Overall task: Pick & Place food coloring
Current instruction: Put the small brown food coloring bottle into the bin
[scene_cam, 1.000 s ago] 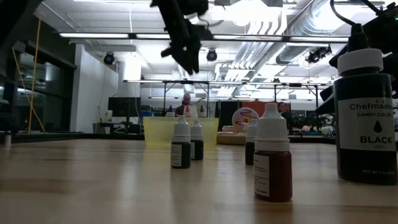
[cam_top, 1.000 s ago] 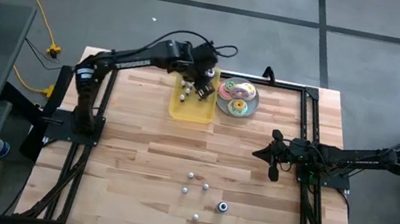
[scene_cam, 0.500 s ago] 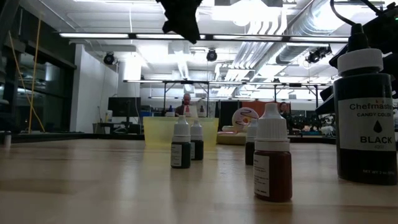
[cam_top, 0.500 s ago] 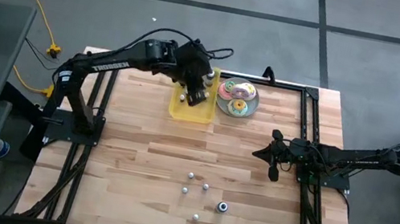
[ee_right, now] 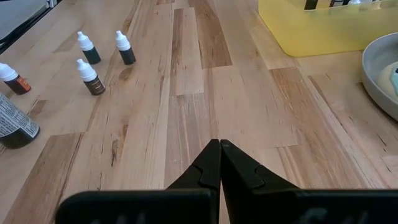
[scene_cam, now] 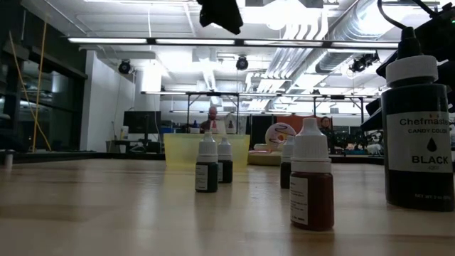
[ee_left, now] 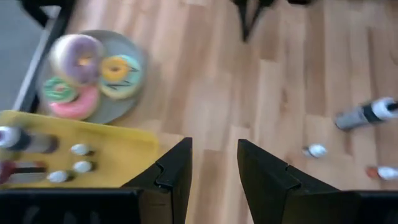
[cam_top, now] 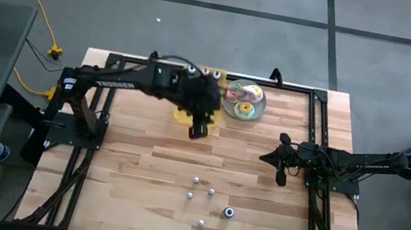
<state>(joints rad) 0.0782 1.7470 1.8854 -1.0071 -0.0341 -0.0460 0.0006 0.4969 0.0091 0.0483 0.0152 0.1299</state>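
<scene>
Wooden table [cam_top: 137, 170]: left gripper [cam_top: 198, 128] moved off yellow tray [cam_top: 185, 115], fingers parted, empty.

Two dark, near-black jointed arms on black frame rails. White lettering along the left arm [cam_top: 123, 80]; a looping black cable at its wrist. Slimmer right arm [cam_top: 365, 163], all black, ending in a small dark gripper. Left gripper [ee_left: 213, 168]: two matte black, angular, stepped fingers. Right gripper [ee_right: 219, 163]: black fingers tapering to a narrow wedge.
</scene>
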